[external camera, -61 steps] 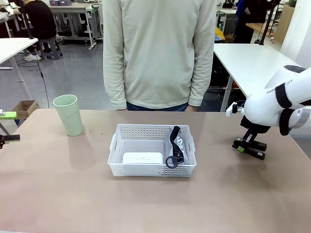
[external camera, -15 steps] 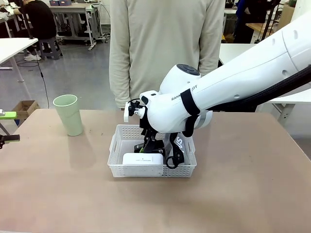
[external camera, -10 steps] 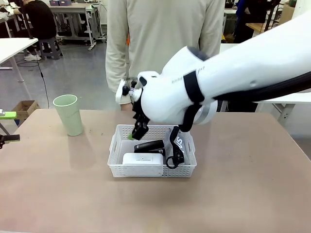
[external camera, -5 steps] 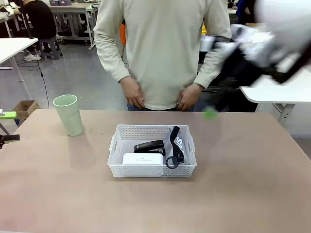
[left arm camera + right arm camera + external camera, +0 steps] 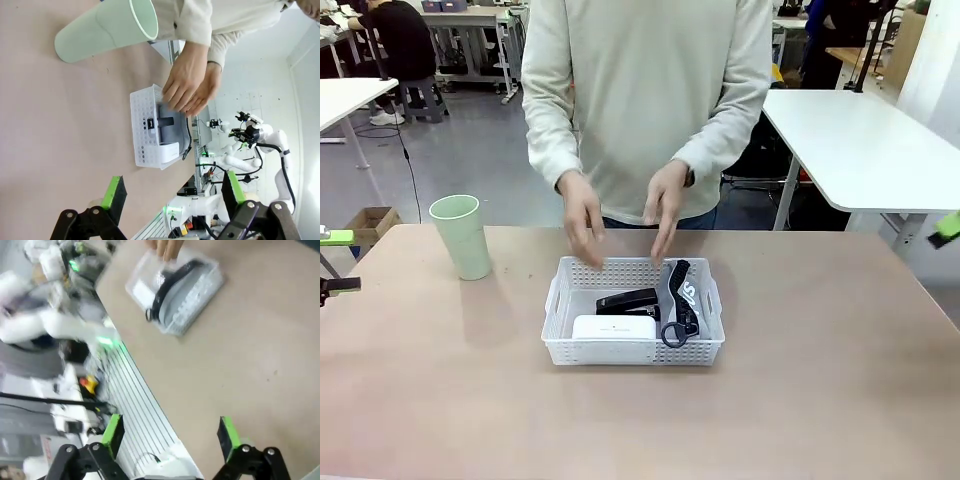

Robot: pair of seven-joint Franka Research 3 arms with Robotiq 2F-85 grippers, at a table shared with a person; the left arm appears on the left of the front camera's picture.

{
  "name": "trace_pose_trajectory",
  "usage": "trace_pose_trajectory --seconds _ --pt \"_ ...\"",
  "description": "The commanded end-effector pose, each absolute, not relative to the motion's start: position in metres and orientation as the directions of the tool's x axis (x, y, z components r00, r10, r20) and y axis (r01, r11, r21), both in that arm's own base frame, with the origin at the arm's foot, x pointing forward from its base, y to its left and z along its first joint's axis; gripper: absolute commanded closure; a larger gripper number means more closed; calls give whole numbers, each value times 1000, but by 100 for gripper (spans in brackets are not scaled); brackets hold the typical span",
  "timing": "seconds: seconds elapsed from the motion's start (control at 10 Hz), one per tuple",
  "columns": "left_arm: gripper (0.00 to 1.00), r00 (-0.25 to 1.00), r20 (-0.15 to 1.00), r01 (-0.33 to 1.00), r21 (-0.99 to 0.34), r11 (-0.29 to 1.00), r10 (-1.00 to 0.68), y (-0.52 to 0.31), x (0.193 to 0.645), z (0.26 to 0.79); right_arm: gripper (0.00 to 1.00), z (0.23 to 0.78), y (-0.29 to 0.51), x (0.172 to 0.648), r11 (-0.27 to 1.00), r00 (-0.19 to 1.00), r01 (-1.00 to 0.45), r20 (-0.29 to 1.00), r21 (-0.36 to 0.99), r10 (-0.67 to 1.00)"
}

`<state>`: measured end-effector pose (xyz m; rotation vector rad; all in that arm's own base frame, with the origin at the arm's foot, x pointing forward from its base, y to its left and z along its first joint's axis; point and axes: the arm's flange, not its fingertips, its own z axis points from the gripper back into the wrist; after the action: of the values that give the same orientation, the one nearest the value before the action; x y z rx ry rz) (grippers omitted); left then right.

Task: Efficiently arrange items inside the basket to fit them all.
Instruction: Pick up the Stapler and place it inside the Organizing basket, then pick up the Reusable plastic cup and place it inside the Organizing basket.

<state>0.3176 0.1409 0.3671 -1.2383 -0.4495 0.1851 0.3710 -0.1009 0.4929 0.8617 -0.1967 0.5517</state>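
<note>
Gaping empty at the far left, the left claw [image 5: 172,192] precedes a pale green cup [image 5: 461,236] standing upright, a white lattice basket [image 5: 633,350] mid-table holding a white case [image 5: 613,327], black stapler [image 5: 628,300] and grey strapped pouch [image 5: 685,295], then the right claw [image 5: 170,434], likewise spread

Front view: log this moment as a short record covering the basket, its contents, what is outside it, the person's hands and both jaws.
basket: shallow white perforated plastic basket, mid-table
inside: white rounded rectangular case, black stapler, grey zip pouch with black strap
outside: pale green plastic cup, upright, on the robot's left
hands: person's hands near the basket's far rim
left jaws: open, empty
right jaws: open, empty
</note>
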Motion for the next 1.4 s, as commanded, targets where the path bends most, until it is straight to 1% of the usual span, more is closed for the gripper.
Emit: trace_pose_trajectory --seconds 0.0,0.1,0.3,0.4,0.5,0.6,1.3 --pt "0 904 216 97 -944 314 370 141 316 370 0 473 -148 379 414 905 -402 423 817 43" --pt "0 904 216 97 -944 314 370 141 316 370 0 459 -170 370 413 923 -300 371 860 -102" --pt "0 904 216 97 -944 314 370 141 316 370 0 439 -172 361 356 909 -304 380 884 -168" --pt "0 904 216 97 -944 314 370 141 316 370 0 432 -164 363 366 916 -278 360 888 -177" --pt "0 904 216 97 -944 314 370 141 316 370 0 432 -140 371 504 921 -259 367 824 -127" --pt "0 904 216 97 -944 314 370 141 316 370 0 431 -189 358 363 925 -264 342 893 -167" --pt "0 904 216 97 -944 314 370 141 316 370 0 431 -189 358 363 925 -264 342 893 -167"
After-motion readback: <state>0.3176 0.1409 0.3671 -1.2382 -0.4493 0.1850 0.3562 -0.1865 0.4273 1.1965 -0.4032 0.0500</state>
